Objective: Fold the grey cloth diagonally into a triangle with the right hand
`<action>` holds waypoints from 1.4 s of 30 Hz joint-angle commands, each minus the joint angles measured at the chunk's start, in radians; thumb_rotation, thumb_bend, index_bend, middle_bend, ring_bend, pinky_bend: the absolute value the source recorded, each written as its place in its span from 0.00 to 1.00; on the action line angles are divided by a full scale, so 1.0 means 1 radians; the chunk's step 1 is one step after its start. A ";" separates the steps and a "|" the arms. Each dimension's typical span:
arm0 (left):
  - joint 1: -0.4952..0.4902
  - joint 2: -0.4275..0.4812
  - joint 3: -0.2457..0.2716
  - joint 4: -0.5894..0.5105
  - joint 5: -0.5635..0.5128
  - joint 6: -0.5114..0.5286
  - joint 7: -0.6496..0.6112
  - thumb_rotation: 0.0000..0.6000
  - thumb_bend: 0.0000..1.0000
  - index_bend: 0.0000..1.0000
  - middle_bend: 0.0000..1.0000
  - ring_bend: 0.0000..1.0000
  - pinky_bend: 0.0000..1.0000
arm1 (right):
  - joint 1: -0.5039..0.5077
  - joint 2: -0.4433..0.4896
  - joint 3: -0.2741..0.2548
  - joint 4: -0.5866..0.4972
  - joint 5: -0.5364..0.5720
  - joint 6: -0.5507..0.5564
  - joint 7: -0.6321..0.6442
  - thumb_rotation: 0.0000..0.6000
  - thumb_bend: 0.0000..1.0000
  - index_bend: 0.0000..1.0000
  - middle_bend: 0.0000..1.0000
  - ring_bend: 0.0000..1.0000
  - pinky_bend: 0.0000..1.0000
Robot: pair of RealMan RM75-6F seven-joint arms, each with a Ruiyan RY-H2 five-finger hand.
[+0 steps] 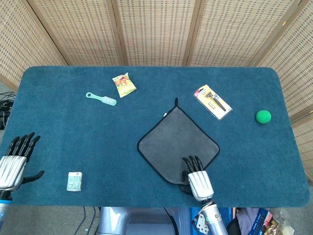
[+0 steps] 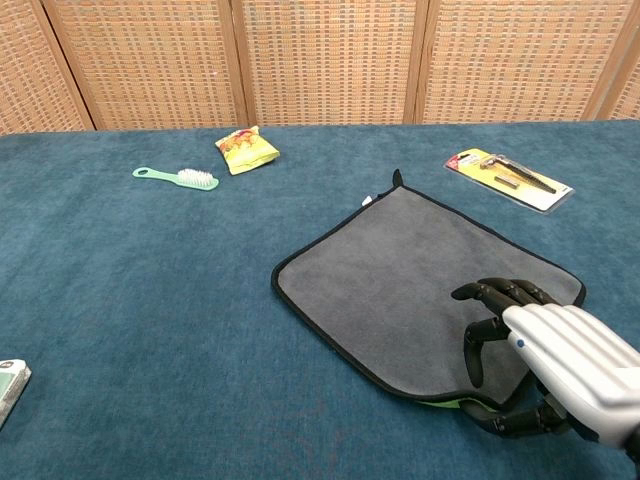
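Head view gives us the table (image 1: 58, 122) first, covered in blue felt, with the grey cloth (image 1: 176, 142) lying flat and fully spread near its front edge, turned like a diamond. We judge the fold barely begun: no part of the cloth is doubled over yet, and the whole diagonal fold is still to do. Our right hand (image 2: 555, 370) sits at the cloth's nearest corner, fingers on top and thumb tucked at the edge beneath; that corner looks slightly lifted in the chest view, so we take it as pinched, though the contact is partly hidden. Next we would carry this corner across to the far one by the small loop. Our left hand (image 1: 14, 159) rests apart at the table's left edge, fingers spread, holding nothing.
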 commanded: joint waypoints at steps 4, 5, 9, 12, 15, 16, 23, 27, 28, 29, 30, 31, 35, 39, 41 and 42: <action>0.000 0.001 0.001 0.000 0.003 0.002 -0.003 1.00 0.17 0.00 0.00 0.00 0.00 | 0.001 0.003 0.000 0.001 0.007 -0.003 0.003 1.00 0.49 0.60 0.15 0.00 0.00; 0.000 0.001 0.001 0.001 0.004 0.002 -0.004 1.00 0.17 0.00 0.00 0.00 0.00 | 0.001 0.003 -0.001 0.002 0.008 -0.003 0.003 1.00 0.50 0.60 0.15 0.00 0.00; -0.001 0.000 0.002 0.002 0.005 0.000 -0.005 1.00 0.17 0.00 0.00 0.00 0.00 | 0.002 0.004 -0.003 0.003 0.010 -0.005 0.005 1.00 0.54 0.60 0.15 0.00 0.00; -0.001 0.000 0.002 0.002 0.006 0.001 -0.005 1.00 0.17 0.00 0.00 0.00 0.00 | 0.003 0.005 -0.002 0.003 0.011 -0.005 0.005 1.00 0.55 0.60 0.15 0.00 0.00; -0.001 0.000 0.002 0.002 0.006 0.002 -0.006 1.00 0.17 0.00 0.00 0.00 0.00 | 0.004 0.006 -0.001 0.002 0.010 -0.004 0.007 1.00 0.56 0.60 0.15 0.00 0.00; -0.001 0.000 0.002 0.002 0.006 0.002 -0.006 1.00 0.17 0.00 0.00 0.00 0.00 | 0.005 0.007 -0.001 0.000 0.009 -0.004 0.008 1.00 0.56 0.60 0.15 0.00 0.00; 0.001 -0.001 0.002 0.003 0.010 0.009 -0.008 1.00 0.17 0.00 0.00 0.00 0.00 | 0.033 0.023 0.028 -0.015 -0.004 -0.003 0.008 1.00 0.56 0.60 0.16 0.00 0.00; 0.001 -0.003 0.001 0.005 0.011 0.011 -0.008 1.00 0.17 0.00 0.00 0.00 0.00 | 0.062 0.037 0.056 -0.030 -0.012 -0.010 -0.016 1.00 0.56 0.60 0.16 0.00 0.00; 0.000 -0.003 0.001 0.006 0.011 0.010 -0.007 1.00 0.17 0.00 0.00 0.00 0.00 | 0.069 0.040 0.063 -0.033 -0.012 -0.013 -0.024 1.00 0.56 0.60 0.16 0.00 0.00; 0.000 -0.004 0.000 0.006 0.010 0.010 -0.007 1.00 0.17 0.00 0.00 0.00 0.00 | 0.077 0.043 0.071 -0.034 -0.013 -0.016 -0.032 1.00 0.56 0.60 0.16 0.00 0.00; 0.000 -0.004 0.000 0.006 0.010 0.011 -0.007 1.00 0.17 0.00 0.00 0.00 0.00 | 0.090 0.046 0.084 -0.034 -0.012 -0.023 -0.043 1.00 0.56 0.60 0.16 0.00 0.00; 0.001 -0.004 -0.001 0.007 0.009 0.013 -0.007 1.00 0.17 0.00 0.00 0.00 0.00 | 0.107 0.048 0.101 -0.031 -0.008 -0.037 -0.055 1.00 0.56 0.60 0.16 0.00 0.00; 0.001 -0.006 -0.003 0.009 0.006 0.014 -0.007 1.00 0.17 0.00 0.00 0.00 0.00 | 0.139 0.049 0.130 -0.026 0.012 -0.069 -0.070 1.00 0.56 0.60 0.16 0.00 0.00; -0.001 -0.010 -0.004 0.012 0.001 0.009 0.000 1.00 0.17 0.00 0.00 0.00 0.00 | 0.174 0.043 0.161 -0.009 0.037 -0.100 -0.082 1.00 0.56 0.60 0.17 0.00 0.00; -0.003 -0.012 -0.005 0.013 -0.002 0.004 0.005 1.00 0.17 0.00 0.00 0.00 0.00 | 0.191 0.038 0.175 0.004 0.048 -0.115 -0.085 1.00 0.56 0.60 0.17 0.00 0.00; -0.004 -0.012 -0.005 0.013 -0.003 0.002 0.007 1.00 0.17 0.00 0.00 0.00 0.00 | 0.198 0.037 0.179 0.008 0.051 -0.119 -0.086 1.00 0.56 0.60 0.17 0.00 0.00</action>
